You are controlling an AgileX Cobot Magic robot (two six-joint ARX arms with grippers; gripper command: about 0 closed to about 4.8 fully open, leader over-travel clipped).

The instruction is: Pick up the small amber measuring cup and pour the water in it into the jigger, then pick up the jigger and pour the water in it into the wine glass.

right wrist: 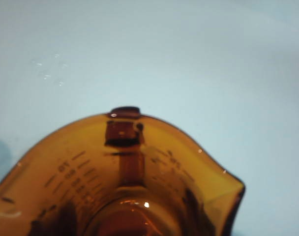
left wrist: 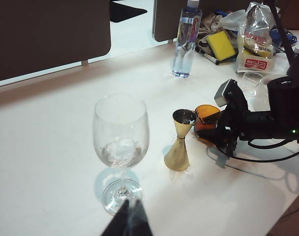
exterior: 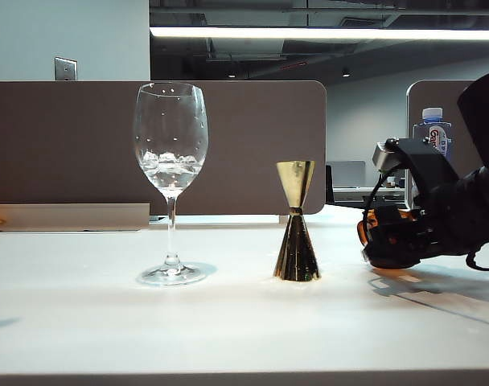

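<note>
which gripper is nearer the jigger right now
Right. The right gripper sits just beside the jigger, holding the small amber measuring cup low by it. The left gripper hangs farther off, beyond the wine glass.

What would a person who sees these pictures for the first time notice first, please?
Probably the tall wine glass standing on the left of the white table, with the shiny gold jigger upright to its right. Next, the right gripper low over the table at the right, beside the jigger, with the small amber measuring cup at its jaws. The left gripper waits high above the table.
</note>
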